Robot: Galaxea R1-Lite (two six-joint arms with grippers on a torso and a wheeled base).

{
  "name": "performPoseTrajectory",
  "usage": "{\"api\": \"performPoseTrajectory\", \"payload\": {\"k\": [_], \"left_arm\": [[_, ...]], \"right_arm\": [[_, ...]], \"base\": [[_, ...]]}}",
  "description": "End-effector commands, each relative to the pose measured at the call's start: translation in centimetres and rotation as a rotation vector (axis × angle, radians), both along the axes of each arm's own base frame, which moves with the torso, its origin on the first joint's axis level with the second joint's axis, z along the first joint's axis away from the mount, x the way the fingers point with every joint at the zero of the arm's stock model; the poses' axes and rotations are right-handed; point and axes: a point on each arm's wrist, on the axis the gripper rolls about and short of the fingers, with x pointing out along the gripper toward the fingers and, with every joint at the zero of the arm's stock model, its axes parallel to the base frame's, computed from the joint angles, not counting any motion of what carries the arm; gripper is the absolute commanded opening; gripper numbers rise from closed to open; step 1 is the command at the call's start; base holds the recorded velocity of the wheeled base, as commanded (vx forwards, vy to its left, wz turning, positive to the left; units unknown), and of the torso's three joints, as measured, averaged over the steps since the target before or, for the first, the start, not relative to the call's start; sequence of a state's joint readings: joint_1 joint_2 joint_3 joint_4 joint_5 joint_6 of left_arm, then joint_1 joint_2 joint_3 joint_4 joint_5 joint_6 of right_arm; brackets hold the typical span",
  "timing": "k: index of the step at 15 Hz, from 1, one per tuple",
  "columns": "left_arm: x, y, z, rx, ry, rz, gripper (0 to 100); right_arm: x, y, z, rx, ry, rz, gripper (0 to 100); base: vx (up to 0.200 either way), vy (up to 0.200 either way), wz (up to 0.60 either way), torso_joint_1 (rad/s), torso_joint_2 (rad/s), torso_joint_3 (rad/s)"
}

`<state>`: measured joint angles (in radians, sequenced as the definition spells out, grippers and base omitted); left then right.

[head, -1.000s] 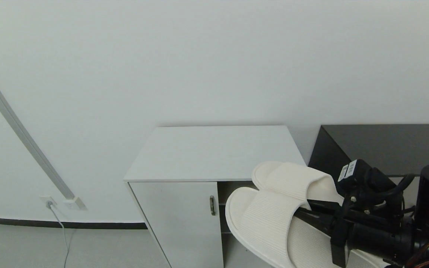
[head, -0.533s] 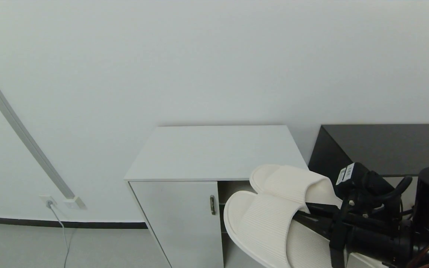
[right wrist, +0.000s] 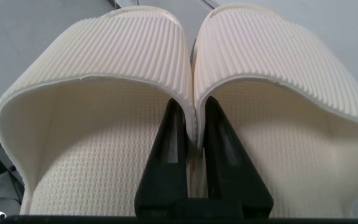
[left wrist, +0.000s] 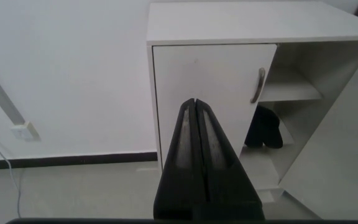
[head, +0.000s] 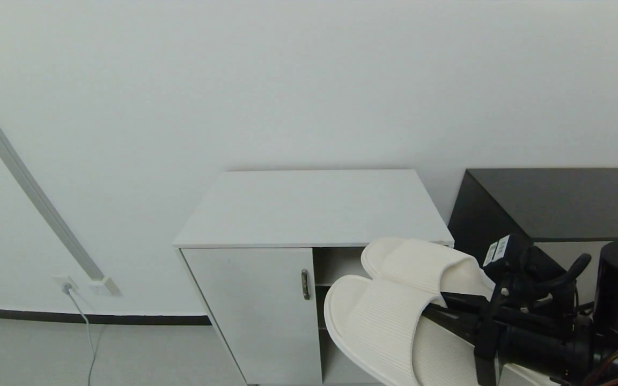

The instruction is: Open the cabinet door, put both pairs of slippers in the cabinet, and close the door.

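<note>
Slippers (head: 395,316), a white ribbed pair, sit side by side in the right arm's jaws. In the right wrist view one finger (right wrist: 169,146) reaches into each slipper (right wrist: 104,93), and the two pinch the adjoining inner edges together. The toes point away from the arm, towards the cabinet (head: 309,214). In the head view the pair hangs in front of the cabinet's open right half, not yet inside it.

On the cabinet's left half the door (head: 255,311) is shut, with its handle (head: 304,284) at the edge next to the opening. The left wrist view looks into the open side: a shelf (left wrist: 294,93) crosses near the top, and below it lies a dark item (left wrist: 266,127) whose form is hard to make out. The left arm's jaws are pressed together with nothing between them, pointing towards the shut door (left wrist: 210,81).

A black worktop (head: 556,203) stands just beside the cabinet on the right. On the wall to the left a slanted trunking strip (head: 24,182) runs down to a socket (head: 65,284), and a cable (head: 92,343) hangs from it to the floor.
</note>
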<state>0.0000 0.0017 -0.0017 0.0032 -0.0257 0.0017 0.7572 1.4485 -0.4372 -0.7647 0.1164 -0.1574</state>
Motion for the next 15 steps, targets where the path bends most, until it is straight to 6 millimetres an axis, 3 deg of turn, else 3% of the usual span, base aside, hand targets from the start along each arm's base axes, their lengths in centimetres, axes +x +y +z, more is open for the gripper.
{"api": "performPoseTrajectory", "payload": {"k": [1, 15], "left_arm": [[0.00, 0.00, 0.00, 0.000, 0.000, 0.000, 0], [0.00, 0.00, 0.00, 0.000, 0.000, 0.000, 0]], "right_arm": [[0.01, 0.03, -0.09, -0.003, 0.002, 0.001, 0], [0.05, 0.06, -0.30, -0.011, 0.006, 0.000, 0]], "base": [[0.000, 0.000, 0.00, -0.163, 0.37, 0.207], [0.000, 0.000, 0.00, -0.203, 0.49, 0.290]]}}
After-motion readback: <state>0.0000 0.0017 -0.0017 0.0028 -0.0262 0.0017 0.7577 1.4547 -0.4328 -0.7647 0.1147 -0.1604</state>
